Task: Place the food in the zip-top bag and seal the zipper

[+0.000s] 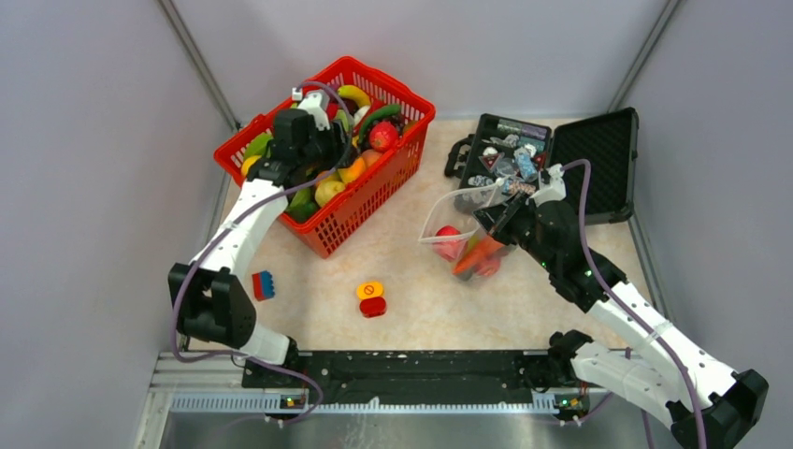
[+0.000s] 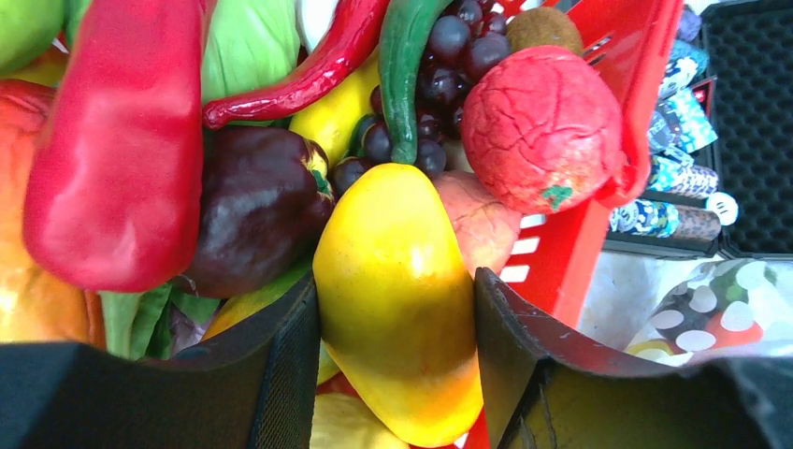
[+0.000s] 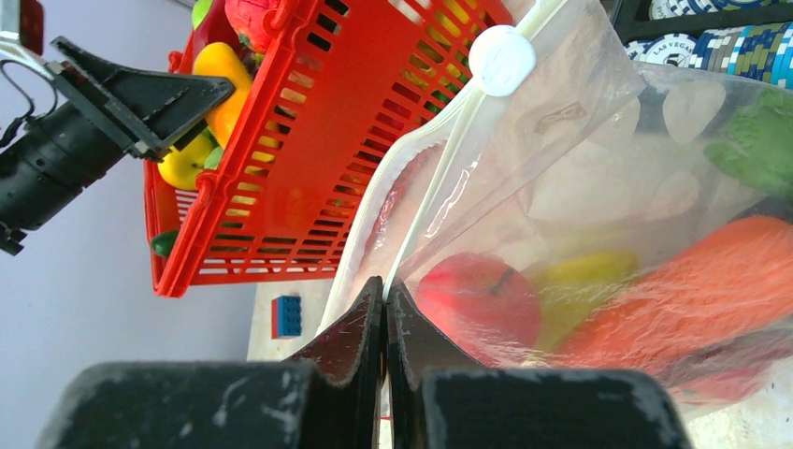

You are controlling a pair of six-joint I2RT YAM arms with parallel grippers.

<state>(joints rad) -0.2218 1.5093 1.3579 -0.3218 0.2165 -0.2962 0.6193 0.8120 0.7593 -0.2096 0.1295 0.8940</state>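
The red basket (image 1: 374, 201) holds several toy fruits and vegetables. My left gripper (image 1: 338, 166) is inside it, its jaws closed on both sides of a yellow-orange fruit (image 2: 397, 271); the gripper (image 2: 397, 290) has a dark purple pepper (image 2: 257, 201) and a red pepper (image 2: 117, 140) beside it. The clear zip-top bag (image 1: 458, 217) lies right of the basket, with a red apple (image 3: 472, 297), an orange carrot (image 3: 692, 281) and a yellow piece inside. My right gripper (image 3: 385, 290) is shut on the bag's whitish zipper strip (image 3: 425, 182), holding the mouth open; it also shows in the top view (image 1: 497, 223).
An open black hard case (image 1: 598, 154) with chips stands behind the bag. An orange-and-red button block (image 1: 371, 297) and a blue-and-red brick (image 1: 264, 284) lie on the table in front. Grey walls close in both sides.
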